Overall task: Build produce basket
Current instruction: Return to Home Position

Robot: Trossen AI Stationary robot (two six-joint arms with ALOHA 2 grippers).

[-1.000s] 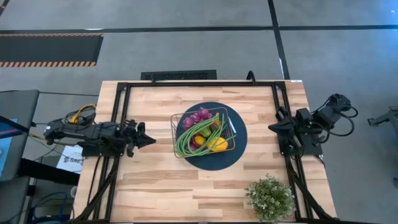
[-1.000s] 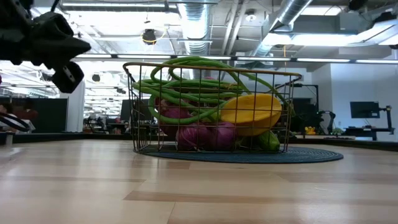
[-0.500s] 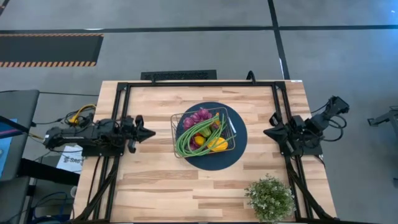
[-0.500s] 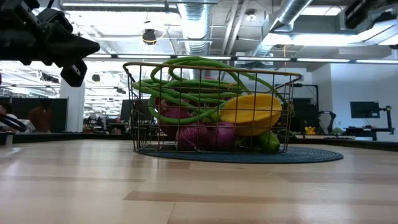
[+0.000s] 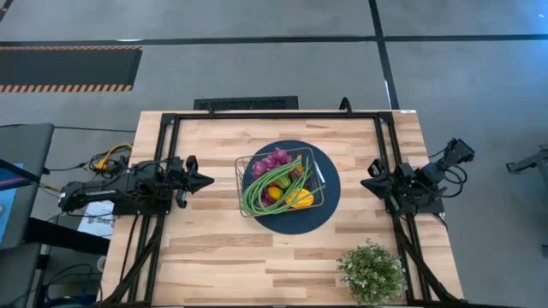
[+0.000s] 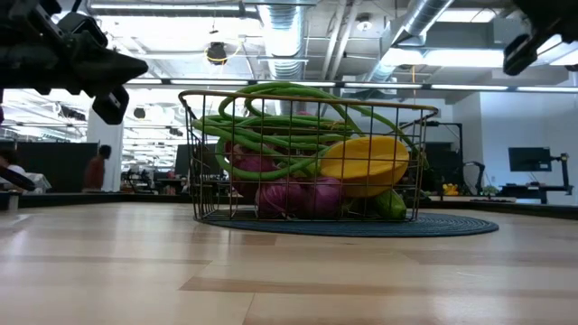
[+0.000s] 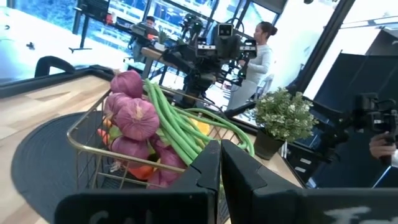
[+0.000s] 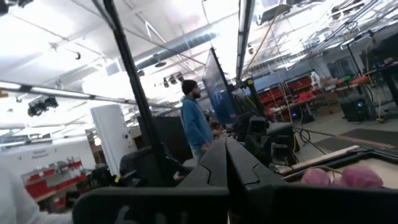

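— Where's the basket?

— I've got the basket (image 5: 239,171) dead centre in the high frame. It sits on the plate (image 5: 330,204), mid-table (image 5: 214,248). The beans (image 5: 257,192) loop across it, with purple pieces (image 5: 272,160) at its upper edge and a yellow piece (image 5: 300,198) at its lower right.

— And the arms?

— I see the left gripper (image 5: 205,180) at centre left of that frame, over the table's left side. It points at the basket and is well apart from it. On my left wrist camera the fingers (image 7: 208,163) are pressed together with only a hairline between them, and they grip nothing.

— The other one?

— I see the right gripper (image 5: 368,183) at centre right, nose toward the plate and not touching it. My right wrist feed shows its fingers (image 8: 214,160) clenched tip to tip, and they too are empty.

— Anything else on the table?

— The plant (image 5: 372,272) is at the lower right of the high frame, near the table's edge and apart from both arms.
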